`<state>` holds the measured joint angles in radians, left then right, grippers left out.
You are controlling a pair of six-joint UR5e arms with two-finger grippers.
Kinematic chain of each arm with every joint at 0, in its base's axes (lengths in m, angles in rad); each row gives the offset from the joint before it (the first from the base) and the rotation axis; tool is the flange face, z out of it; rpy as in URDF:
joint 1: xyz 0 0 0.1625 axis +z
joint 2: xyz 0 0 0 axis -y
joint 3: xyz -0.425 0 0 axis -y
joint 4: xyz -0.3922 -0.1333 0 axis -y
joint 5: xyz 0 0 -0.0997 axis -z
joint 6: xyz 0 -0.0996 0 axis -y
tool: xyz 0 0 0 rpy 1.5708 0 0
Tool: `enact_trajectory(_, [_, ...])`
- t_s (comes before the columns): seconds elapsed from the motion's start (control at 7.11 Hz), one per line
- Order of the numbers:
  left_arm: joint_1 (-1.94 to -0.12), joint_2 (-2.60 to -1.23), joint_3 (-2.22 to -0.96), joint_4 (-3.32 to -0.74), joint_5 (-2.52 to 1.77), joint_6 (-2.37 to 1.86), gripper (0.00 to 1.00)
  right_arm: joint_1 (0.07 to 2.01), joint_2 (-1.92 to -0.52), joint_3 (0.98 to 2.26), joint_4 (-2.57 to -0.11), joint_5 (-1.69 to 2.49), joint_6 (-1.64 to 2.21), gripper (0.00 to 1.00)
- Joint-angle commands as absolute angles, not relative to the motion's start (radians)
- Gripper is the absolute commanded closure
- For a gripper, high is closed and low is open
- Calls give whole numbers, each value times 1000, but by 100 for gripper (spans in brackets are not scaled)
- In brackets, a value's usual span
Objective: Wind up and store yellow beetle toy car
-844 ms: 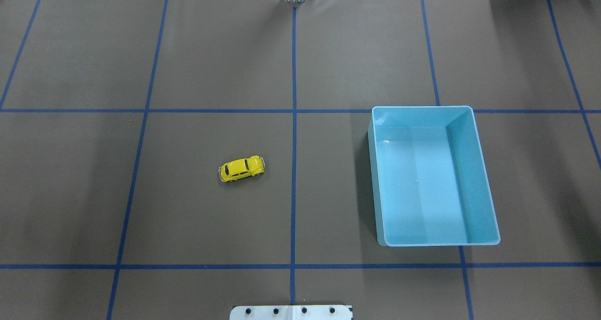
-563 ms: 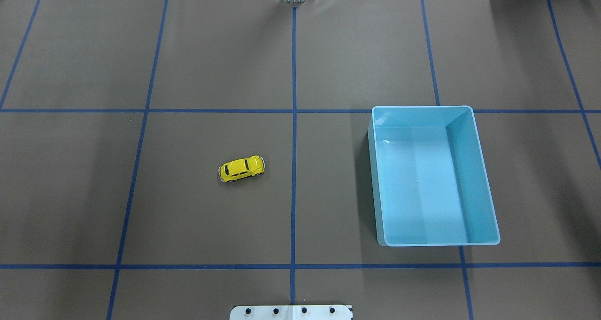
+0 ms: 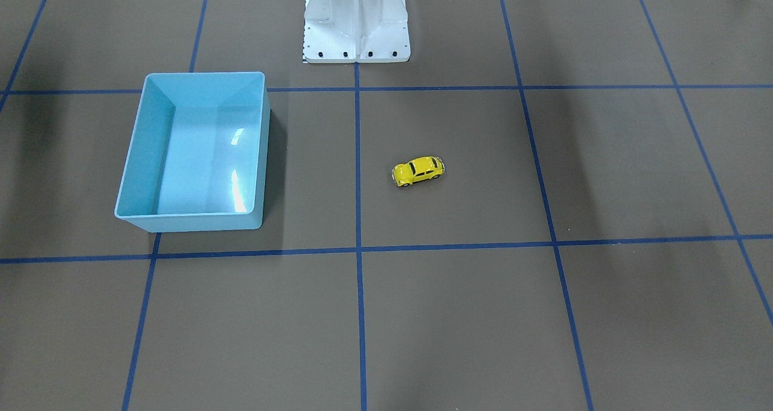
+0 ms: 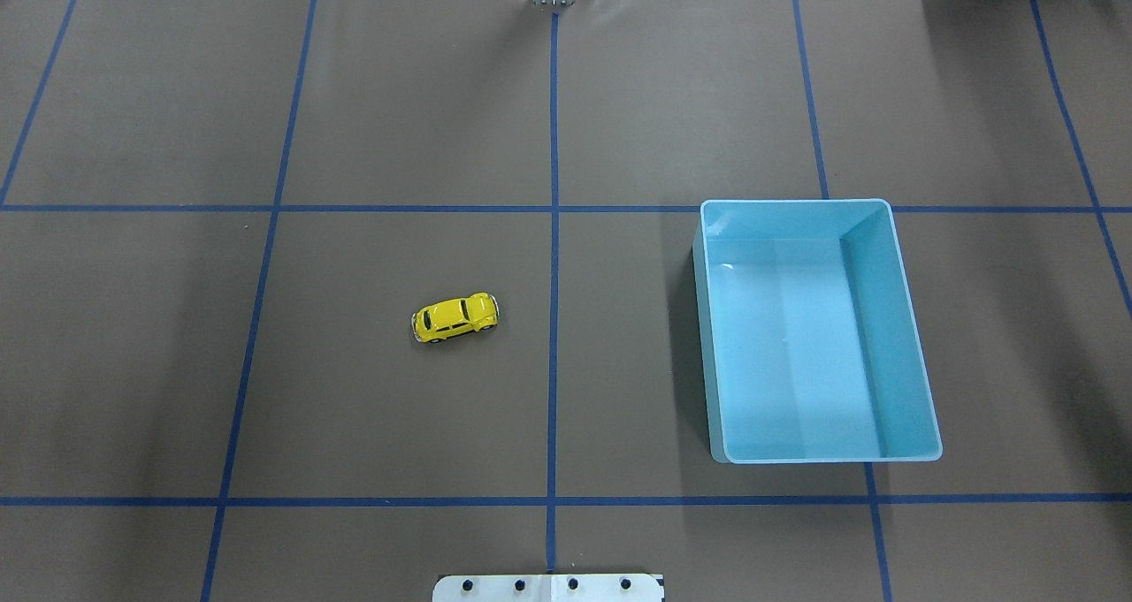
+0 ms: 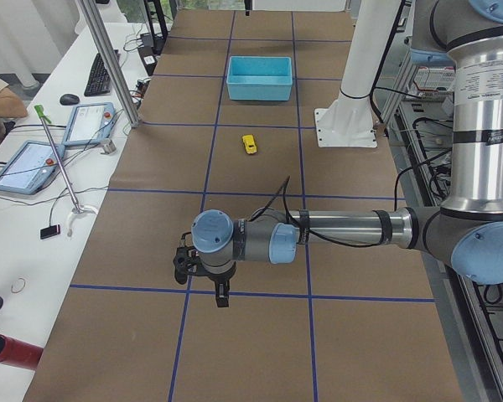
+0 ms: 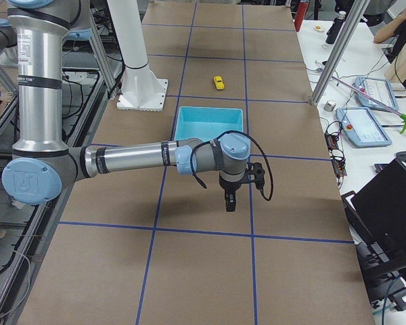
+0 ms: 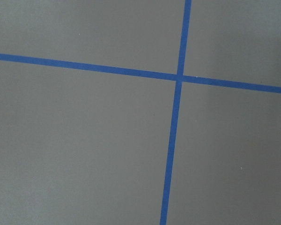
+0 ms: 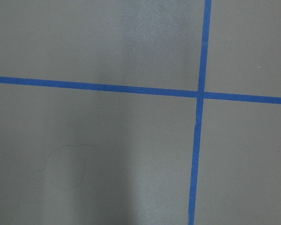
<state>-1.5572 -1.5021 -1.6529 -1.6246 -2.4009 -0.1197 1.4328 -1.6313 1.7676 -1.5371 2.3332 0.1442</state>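
the yellow beetle toy car [image 4: 455, 317] stands on its wheels on the counter [image 4: 371, 107], left of centre in the overhead view. its position matches the preceding frames: nothing has changed. the light blue bin [image 4: 880, 337] stands right of centre, well apart from the car. the left gripper [image 5: 222, 297] and right gripper [image 6: 230, 203] hang over bare counter, far from the car; wide or narrow cannot be told. judgement: winding is not yet begun; the approach to the car is pending.

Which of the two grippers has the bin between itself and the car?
The right gripper: the bin lies between it and the car. The left gripper is on the car's own side.
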Motion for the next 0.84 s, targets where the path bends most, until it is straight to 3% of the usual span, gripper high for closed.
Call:
enact_trajectory(0.0, [-1435,-1503,-1774,-1621,-2402,-124,0,1433,-1628,1767,-1537,2333,144,0])
enact_trajectory(0.42, [-1216,-1603,-1903,-1620,-2398,-129,0,1433,-1628,1769,-1537,2332,144,0])
enact_trajectory(0.7, [-1017,-1772,-1917,-1626,-2344,-127,0,1433,-1631,1773,-1537,2332,144,0])
